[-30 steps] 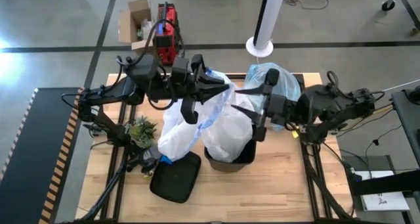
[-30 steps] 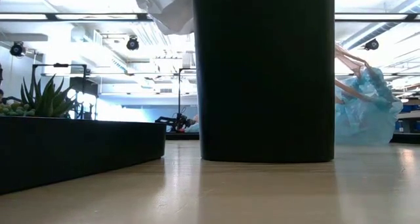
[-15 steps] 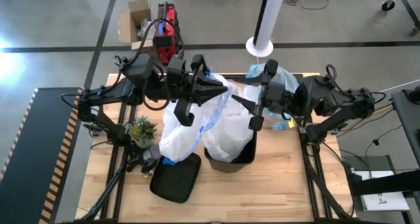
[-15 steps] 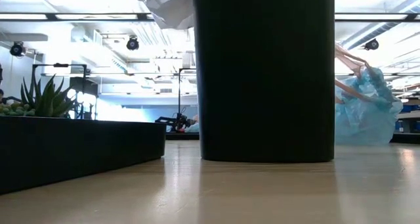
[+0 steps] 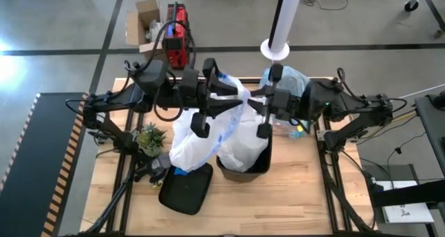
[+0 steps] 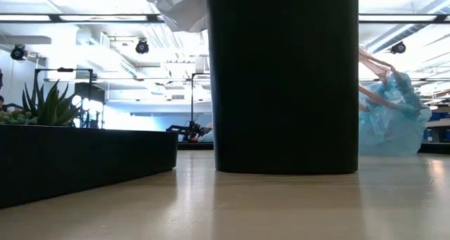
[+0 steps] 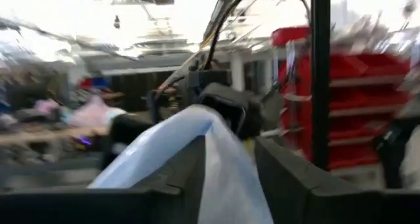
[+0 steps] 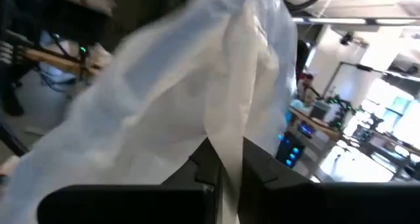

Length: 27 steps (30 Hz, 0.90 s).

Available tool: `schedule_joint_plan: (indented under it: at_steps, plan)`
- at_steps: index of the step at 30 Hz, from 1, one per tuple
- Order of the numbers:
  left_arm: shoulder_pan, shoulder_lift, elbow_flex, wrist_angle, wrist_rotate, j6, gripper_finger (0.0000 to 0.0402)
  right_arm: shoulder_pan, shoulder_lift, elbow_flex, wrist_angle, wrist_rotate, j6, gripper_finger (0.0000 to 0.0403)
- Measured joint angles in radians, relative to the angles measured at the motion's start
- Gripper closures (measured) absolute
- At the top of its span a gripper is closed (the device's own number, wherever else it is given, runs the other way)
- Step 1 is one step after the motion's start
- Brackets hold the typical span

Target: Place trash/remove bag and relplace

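Observation:
A white translucent bag (image 5: pixel 236 136) hangs over and into the black bin (image 5: pixel 243 169) at mid-table, with its top raised above the bin. My left gripper (image 5: pixel 240 98) reaches in from the left, its fingers apart with the bag's top edge between them. My right gripper (image 5: pixel 253 105) comes from the right and is shut on the same top edge. The light-blue bag (image 5: pixel 292 80) lies crumpled on the table at the far right, also in the low view (image 6: pixel 390 120). The trash is out of view. My left gripper's parted fingers stand on either side of the white bag's raised top edge (image 7: pixel 220 152), coming roughly level from the table's left. The film lies against the inner side of one finger (image 7: pixel 193 175). My right gripper pinches a gathered fold of the white bag's top edge (image 8: pixel 226 142) between its two fingers, coming roughly level from the table's right. The film spreads out beyond the fingers and hangs down into the bin.
The bin's black lid (image 5: pixel 186 188) lies on the table near the front left, beside a potted plant (image 5: pixel 149 140) in a dark tray (image 6: pixel 84 162). A white pole (image 5: pixel 281 21) stands behind the table's far edge. Bare wood lies at the front right.
My right gripper has moved toward the table's left, up to the white bag's raised top, and has shut on it. My left wrist has rolled a little. The bag's top stays held up above the bin.

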<state>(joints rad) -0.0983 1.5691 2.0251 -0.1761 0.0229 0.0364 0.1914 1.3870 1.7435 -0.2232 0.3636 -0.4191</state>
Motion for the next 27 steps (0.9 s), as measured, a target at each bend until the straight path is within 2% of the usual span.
schedule_joint_plan:
  at_steps: [3, 5, 8, 11, 15, 18, 22, 27]
  plan:
    - [-0.033, -0.055, 0.0, -0.076, -0.069, 0.146, 0.0259, 0.006, -0.047, 0.0, 0.005, 0.005, 0.0, 0.04]
    - [-0.054, -0.101, 0.002, -0.163, -0.132, 0.19, 0.0243, 0.013, -0.082, 0.001, 0.006, 0.025, 0.0, 0.04]
    - [-0.084, -0.164, 0.002, -0.335, -0.233, 0.179, 0.0224, 0.023, -0.13, 0.002, -0.011, 0.069, 0.0, 0.0402]
    - [-0.111, -0.213, -0.014, -0.467, -0.305, 0.084, 0.0212, 0.027, -0.174, 0.002, -0.052, 0.114, 0.02, 0.0402]
    - [-0.151, -0.273, -0.13, -0.531, -0.322, -0.004, 0.0208, 0.027, -0.228, 0.002, -0.137, 0.214, 0.049, 0.0403]
    - [-0.182, -0.304, -0.246, -0.555, -0.356, -0.021, 0.021, 0.027, -0.266, 0.002, -0.239, 0.224, 0.116, 0.0403]
    - [-0.218, -0.356, -0.361, -0.585, -0.481, -0.056, 0.0214, 0.027, -0.305, 0.002, -0.377, 0.224, 0.204, 0.0403]
    - [-0.234, -0.409, -0.486, -0.601, -0.497, -0.136, 0.0217, 0.027, -0.334, 0.002, -0.488, 0.223, 0.277, 0.0403]
